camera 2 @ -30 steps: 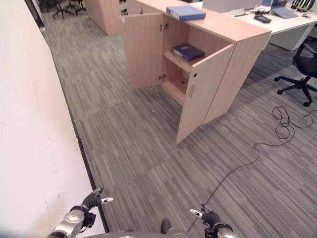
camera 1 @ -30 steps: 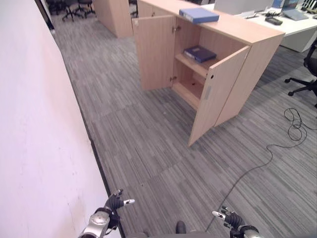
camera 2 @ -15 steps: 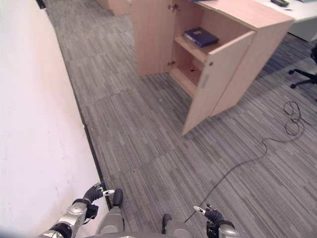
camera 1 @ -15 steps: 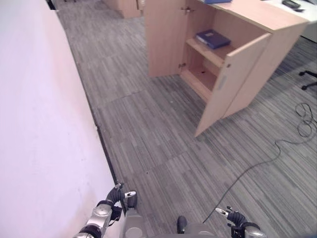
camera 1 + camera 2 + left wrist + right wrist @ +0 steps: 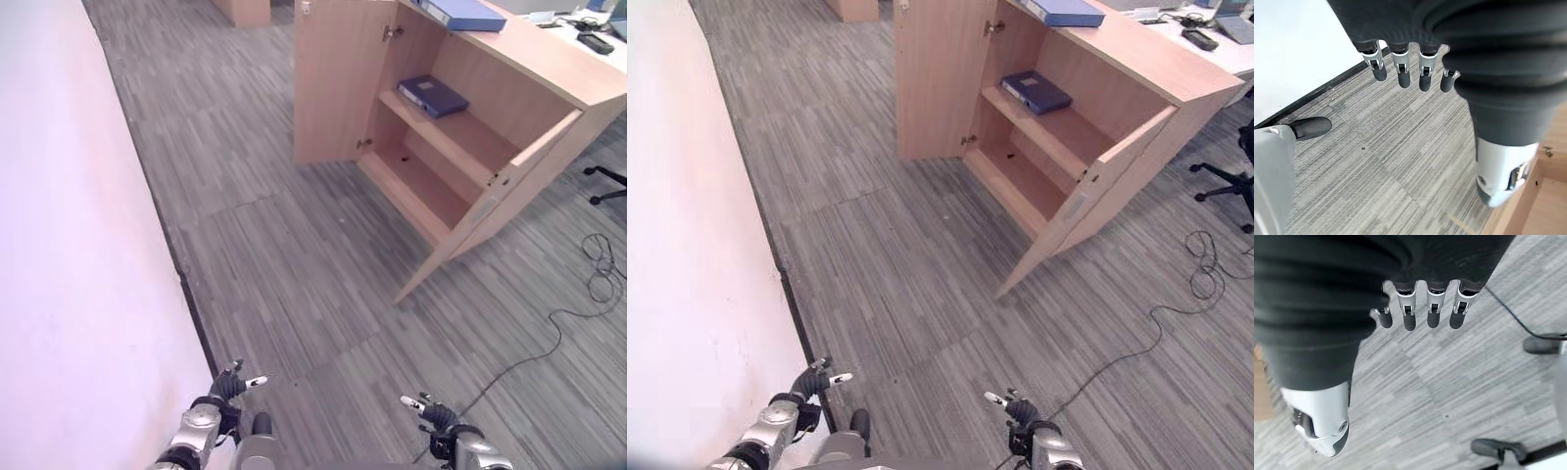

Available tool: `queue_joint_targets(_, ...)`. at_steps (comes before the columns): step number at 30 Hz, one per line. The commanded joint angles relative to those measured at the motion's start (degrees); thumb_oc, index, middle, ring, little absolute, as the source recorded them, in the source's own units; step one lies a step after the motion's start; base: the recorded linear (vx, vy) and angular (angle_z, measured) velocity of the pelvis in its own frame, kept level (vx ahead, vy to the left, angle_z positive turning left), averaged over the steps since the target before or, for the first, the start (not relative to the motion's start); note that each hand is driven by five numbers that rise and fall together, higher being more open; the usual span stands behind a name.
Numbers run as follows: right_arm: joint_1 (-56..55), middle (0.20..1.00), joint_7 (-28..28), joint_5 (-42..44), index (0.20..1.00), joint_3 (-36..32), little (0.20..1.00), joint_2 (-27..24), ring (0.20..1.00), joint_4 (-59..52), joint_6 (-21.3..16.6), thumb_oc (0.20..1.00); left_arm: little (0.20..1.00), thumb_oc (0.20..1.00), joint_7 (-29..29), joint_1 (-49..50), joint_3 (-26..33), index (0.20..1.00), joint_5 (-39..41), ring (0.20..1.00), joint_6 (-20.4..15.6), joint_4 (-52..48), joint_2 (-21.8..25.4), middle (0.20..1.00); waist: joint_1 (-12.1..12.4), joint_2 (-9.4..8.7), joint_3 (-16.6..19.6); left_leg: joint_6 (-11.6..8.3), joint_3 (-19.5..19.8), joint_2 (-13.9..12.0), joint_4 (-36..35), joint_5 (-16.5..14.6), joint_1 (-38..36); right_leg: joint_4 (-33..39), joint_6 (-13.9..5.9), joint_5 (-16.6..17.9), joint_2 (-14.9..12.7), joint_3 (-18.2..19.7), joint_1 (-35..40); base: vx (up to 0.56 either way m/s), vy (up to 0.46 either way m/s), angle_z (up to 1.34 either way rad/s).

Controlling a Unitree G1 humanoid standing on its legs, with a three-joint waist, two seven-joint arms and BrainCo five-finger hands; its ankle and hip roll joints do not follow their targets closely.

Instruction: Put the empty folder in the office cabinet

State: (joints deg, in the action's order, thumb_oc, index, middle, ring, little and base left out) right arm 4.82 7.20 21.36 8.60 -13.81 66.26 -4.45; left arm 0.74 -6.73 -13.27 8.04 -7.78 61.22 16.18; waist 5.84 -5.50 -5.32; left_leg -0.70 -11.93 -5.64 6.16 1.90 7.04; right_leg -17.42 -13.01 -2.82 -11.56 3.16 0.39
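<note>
Across the carpet, the office cabinet [image 5: 460, 147] stood open with one folder [image 5: 460, 13] on top, another [image 5: 433, 95] shelved, while left hand [image 5: 227, 390] and right hand [image 5: 428, 411] hung slack-fingered, empty, presumably mid-approach.

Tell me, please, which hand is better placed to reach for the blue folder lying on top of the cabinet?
Probably the right hand: the cabinet and the blue folder stand ahead to the robot's right. The left hand hangs beside the white wall. Both hands are open and empty, and far from the cabinet.
</note>
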Motion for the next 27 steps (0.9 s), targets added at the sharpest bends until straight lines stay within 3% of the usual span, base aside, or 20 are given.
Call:
queue_joint_targets(1, -0.33, 1.0, -0.41, 1.47, 1.0, -0.14, 1.0, -3.81, 1.0, -2.16, -0.84, 1.0, 1.0, 1.0, 0.19, -0.67, 0.34, 1.0, -0.98, 1.0, -1.41, -2.23, 6.22, 1.0, -1.77, 3.47, -1.28, -0.68, 4.57, -0.37, -3.87, 2.29, 3.57, -5.08, -0.63, 10.04, 2.27, -2.06, 1.68, 0.22, 0.301, 0.13)
queue_joint_targets(2, -0.63, 1.0, -0.43, 1.56, 1.0, -0.4, 1.0, -3.81, 1.0, -2.07, -0.85, 1.0, 1.0, 1.0, 0.26, -0.74, 0.46, 1.0, -0.95, 1.0, -1.31, -2.74, 6.24, 1.0, -2.55, 4.16, -1.7, -0.22, 4.95, 0.4, -4.94, 1.75, 1.66, -6.5, -0.22, 7.9, 4.29, -2.31, -0.75, 0.16, 0.209, 0.2)
queue_joint_targets(4, -0.84, 1.0, -0.48, 1.74, 1.0, -0.58, 1.0, -3.8, 1.0, -2.01, -0.9, 1.0, 1.0, 1.0, 0.35, -0.9, 0.51, 1.0, -0.97, 1.0, -1.33, -2.9, 6.16, 1.0, -3.13, 4.8, -2.02, -0.09, 5.17, 0.77, -5.64, 1.38, 0.34, -6.29, 0.15, 6.41, 5.71, -2.98, -2.84, 0.23, 0.142, 0.27)
queue_joint_targets(5, -1.39, 1.0, -0.77, 2.12, 1.0, -1.02, 1.0, -3.85, 1.0, -1.97, -1.16, 1.0, 1.0, 1.0, 0.31, -0.98, 0.79, 1.0, -0.81, 1.0, -1.5, -2.75, 6.21, 1.0, -4.11, 5.46, -3.11, -0.37, 5.01, 1.33, -7.25, 0.15, -3.37, -2.75, 0.96, 2.29, 5.24, -7.25, -4.84, 0.38, 0.124, 0.3)
queue_joint_targets(7, -1.54, 1.0, -0.87, 2.18, 1.0, -1.09, 1.0, -3.96, 1.0, -1.92, -1.16, 1.0, 1.0, 1.0, 0.32, -0.85, 0.9, 1.0, -0.66, 1.0, -1.46, -2.96, 6.14, 1.0, -4.32, 5.64, -3.44, -0.55, 4.94, 1.53, -7.93, -0.43, -4.84, 0.26, 1.84, 0.95, 4.65, -9.38, -5.05, 0.25, 0.022, 0.0)
queue_joint_targets(8, -1.63, 1.0, -1.13, 2.24, 1.0, -1.21, 1.0, -4.15, 1.0, -1.58, -1.18, 1.0, 1.0, 1.0, 0.25, -0.88, 0.93, 1.0, -0.55, 1.0, -1.45, -2.88, 5.95, 1.0, -4.68, 5.6, -3.92, -0.68, 4.86, 1.9, -8.77, -1.24, -6.66, 3.77, 2.56, 1.41, 4.12, -11.35, -6.27, 0.36, -0.05, 0.14)
queue_joint_targets(9, -1.81, 1.0, -1.48, 2.44, 1.0, -1.58, 1.0, -4.24, 1.0, -0.83, -1.18, 1.0, 1.0, 1.0, 0.1, -1.22, 0.82, 1.0, -0.62, 1.0, -1.46, -2.27, 5.57, 1.0, -5.76, 5.26, -4.29, -0.93, 4.66, 2.93, -9.98, -2.7, -9.69, 10.58, 2.68, 4.12, 3.24, -13.96, -8.9, 0.46, -0.07, 0.19)
queue_joint_targets(11, -2.0, 1.0, -1.48, 2.54, 1.0, -1.75, 1.0, -4.2, 1.0, -0.41, -1.16, 1.0, 1.0, 1.0, 0.11, -1.44, 0.75, 1.0, -0.71, 1.0, -1.51, -1.67, 5.29, 1.0, -6.49, 5.46, -4.63, -1.2, 4.78, 2.85, -10.45, -3.49, -11.41, 13.68, 2.31, 5.62, 3.15, -14.95, -9.41, 0.35, -0.075, -0.06)
queue_joint_targets(12, -2.52, 1.0, -1.4, 2.42, 1.0, -2.23, 1.0, -3.93, 1.0, 0.52, -0.91, 1.0, 1.0, 1.0, 0.09, -1.67, 0.78, 1.0, -1.35, 1.0, -1.67, -0.97, 4.67, 1.0, -7.78, 5.91, -4.56, -1.73, 4.64, 2.61, -11.16, -4.87, -13.73, 18.02, 1.07, 8.84, 2.14, -15.97, -12.36, 0.32, -0.096, -0.08)
queue_joint_targets(15, -3.83, 1.0, -1.18, 1.96, 1.0, -3.02, 1.0, -4.14, 1.0, 1.68, -0.76, 1.0, 1.0, 1.0, 0.38, -1.42, 0.29, 1.0, -2.46, 1.0, -2.03, -0.48, 3.95, 1.0, -9.53, 6.0, -3.76, -2.18, 5.2, 3.3, -11.16, -7.59, -16.62, 20.87, 0.44, 10.69, 1.75, -13.76, -13.32, 0.36, -0.102, 0.16)
queue_joint_targets(18, -5.85, 1.0, -0.97, 2.12, 1.0, -4.03, 1.0, -5.05, 1.0, 3.2, -0.94, 1.0, 1.0, 1.0, 0.53, -0.2, 0.41, 1.0, -2.63, 1.0, -2.15, -0.32, 2.96, 1.0, -10.82, 6.5, -2.07, -3.08, 6.11, 2.37, -11.16, -9.67, -20.24, 21.05, 1.65, 12.73, 2.17, -11.53, -11.24, 0.36, -0.123, -0.01)
queue_joint_targets(21, -6.78, 1.0, -0.84, 2.1, 1.0, -4.51, 1.0, -6.01, 1.0, 4.65, -0.93, 1.0, 1.0, 1.0, 0.84, 0.43, 0.11, 1.0, -1.74, 1.0, -2.12, -1.01, 2.23, 1.0, -11.5, 7.74, -1.41, -4.83, 6.66, -0.3, -8.35, -8.38, -20.39, 20.94, 3.19, 11.68, 3.73, -11.75, -8.98, 0.26, -0.192, 0.04)
queue_joint_targets(24, -7.03, 1.0, -1.04, 2.82, 1.0, -5.46, 1.0, -6.93, 1.0, 6.08, -0.96, 1.0, 1.0, 1.0, 0.95, -0.07, -0.19, 1.0, -0.32, 1.0, -2.03, -1.38, 1.57, 1.0, -12.11, 8.91, -1.37, -8.52, 7.07, -3.51, 0.76, -1.22, -17.25, 21.0, 5.62, 8.84, 5.8, -12.71, -5.87, 0.16, -0.18, 0.02)
queue_joint_targets(25, -6.99, 1.0, -1.03, 2.82, 1.0, -5.48, 1.0, -6.96, 1.0, 6.11, -0.97, 1.0, 1.0, 1.0, 0.95, -0.09, -0.2, 1.0, -0.31, 1.0, -2.03, -1.38, 1.55, 1.0, -12.28, 9.0, -1.4, -8.65, 7.31, -3.66, 1.07, -1.34, -17.04, 20.98, 5.72, 8.79, 5.89, -12.92, -5.82, 0.18, -0.23, 0.09)
queue_joint_targets(26, -6.61, 1.0, -1.23, 3.25, 1.0, -6.1, 1.0, -7.56, 1.0, 6.05, -0.84, 1.0, 1.0, 1.0, 1.03, -0.33, -0.61, 1.0, 0.56, 1.0, -1.81, -2.16, 1.43, 1.0, -12.05, 7.94, -2.64, -9.68, 8.05, -4.08, 11.7, 3.59, -12.66, 20.67, 7.64, 7.16, 5.89, -12.75, -3.42, 0.21, -0.246, 0.08)
queue_joint_targets(27, -6.35, 1.0, -1.19, 3.39, 1.0, -5.92, 1.0, -7.82, 1.0, 5.84, -0.89, 1.0, 1.0, 1.0, 0.81, -0.41, -0.63, 1.0, 0.8, 1.0, -1.78, -2.21, 1.29, 1.0, -11.94, 7.17, -3.1, -9.62, 8.26, -3.84, 16.04, 4.49, -10.91, 20.72, 8.53, 6.51, 5.94, -12.53, -2.25, 0.28, -0.303, 0.1)
